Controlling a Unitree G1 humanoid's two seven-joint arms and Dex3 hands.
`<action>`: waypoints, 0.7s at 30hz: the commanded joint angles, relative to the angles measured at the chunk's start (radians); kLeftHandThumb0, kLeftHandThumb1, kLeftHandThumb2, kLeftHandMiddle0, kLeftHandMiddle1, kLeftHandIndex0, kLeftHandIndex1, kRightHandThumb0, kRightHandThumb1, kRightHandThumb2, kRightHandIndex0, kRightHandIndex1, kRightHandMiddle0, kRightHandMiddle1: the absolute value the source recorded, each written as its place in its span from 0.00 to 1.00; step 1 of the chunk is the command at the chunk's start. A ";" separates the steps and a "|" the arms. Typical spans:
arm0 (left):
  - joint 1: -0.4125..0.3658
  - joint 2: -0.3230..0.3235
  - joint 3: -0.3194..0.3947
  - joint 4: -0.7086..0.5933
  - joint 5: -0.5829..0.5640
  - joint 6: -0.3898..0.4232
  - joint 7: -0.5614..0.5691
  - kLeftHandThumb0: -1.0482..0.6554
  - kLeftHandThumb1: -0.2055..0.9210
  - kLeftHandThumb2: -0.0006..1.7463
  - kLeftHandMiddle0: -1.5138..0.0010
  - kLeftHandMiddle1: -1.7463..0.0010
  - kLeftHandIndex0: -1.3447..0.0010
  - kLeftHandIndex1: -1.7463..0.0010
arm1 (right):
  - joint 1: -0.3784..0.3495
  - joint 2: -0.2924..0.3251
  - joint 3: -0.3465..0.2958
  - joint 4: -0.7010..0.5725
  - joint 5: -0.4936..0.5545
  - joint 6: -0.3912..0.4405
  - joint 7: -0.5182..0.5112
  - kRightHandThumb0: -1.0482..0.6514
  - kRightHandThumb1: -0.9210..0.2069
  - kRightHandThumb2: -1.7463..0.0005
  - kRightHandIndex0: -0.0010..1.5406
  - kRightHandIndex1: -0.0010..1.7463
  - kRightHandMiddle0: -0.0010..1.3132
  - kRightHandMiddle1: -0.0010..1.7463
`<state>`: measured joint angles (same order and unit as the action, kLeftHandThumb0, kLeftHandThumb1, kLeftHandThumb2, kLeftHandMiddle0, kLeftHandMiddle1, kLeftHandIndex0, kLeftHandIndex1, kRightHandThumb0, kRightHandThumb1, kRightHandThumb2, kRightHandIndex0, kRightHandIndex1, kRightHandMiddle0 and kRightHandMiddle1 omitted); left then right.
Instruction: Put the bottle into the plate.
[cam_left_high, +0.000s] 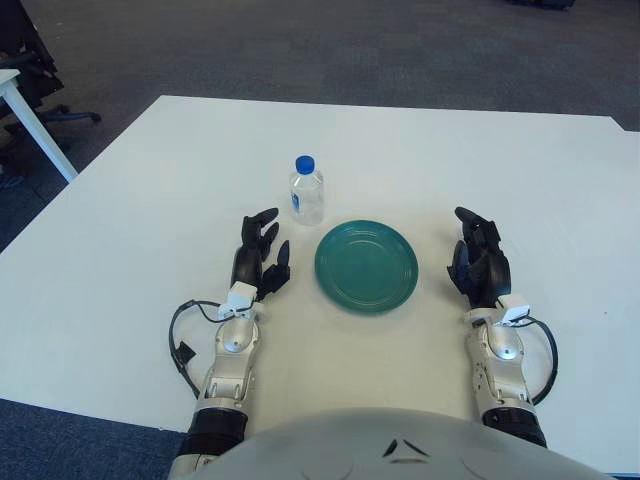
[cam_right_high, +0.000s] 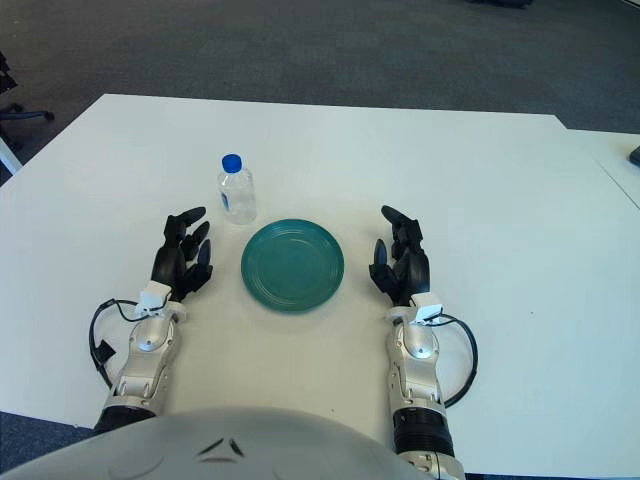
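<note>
A small clear bottle (cam_left_high: 307, 192) with a blue cap stands upright on the white table (cam_left_high: 150, 200), just beyond the upper-left rim of the empty green plate (cam_left_high: 366, 265). My left hand (cam_left_high: 260, 255) shows to the left of the plate, a short way below and left of the bottle, fingers spread and holding nothing. To the plate's right is my right hand (cam_left_high: 478, 260), fingers relaxed and empty. Neither hand touches the bottle or the plate.
The table's far edge meets dark carpet. At the far left stand a white table leg (cam_left_high: 35, 125) and a black office chair (cam_left_high: 30, 60). Black cables loop beside both wrists (cam_left_high: 185, 335).
</note>
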<state>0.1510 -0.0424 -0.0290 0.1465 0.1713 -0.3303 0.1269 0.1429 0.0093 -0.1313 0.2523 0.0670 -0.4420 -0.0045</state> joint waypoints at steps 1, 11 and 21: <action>-0.003 0.006 -0.002 0.019 0.032 0.051 0.028 0.11 1.00 0.30 0.72 0.93 1.00 0.45 | 0.045 -0.012 -0.019 0.065 0.011 0.059 0.001 0.26 0.00 0.61 0.27 0.07 0.00 0.47; -0.037 0.013 -0.018 0.025 0.119 0.129 0.095 0.05 1.00 0.25 0.78 0.95 1.00 0.55 | 0.041 -0.018 -0.026 0.074 0.029 0.052 0.022 0.25 0.00 0.61 0.28 0.07 0.00 0.48; -0.100 0.044 -0.047 0.090 0.189 0.189 0.119 0.00 1.00 0.30 0.89 0.98 1.00 0.80 | 0.007 -0.041 -0.043 0.156 0.053 -0.012 0.063 0.24 0.00 0.60 0.28 0.07 0.00 0.48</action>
<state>0.0518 -0.0145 -0.0623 0.1935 0.3374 -0.1895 0.2462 0.1105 -0.0223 -0.1522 0.3043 0.0999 -0.4637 0.0463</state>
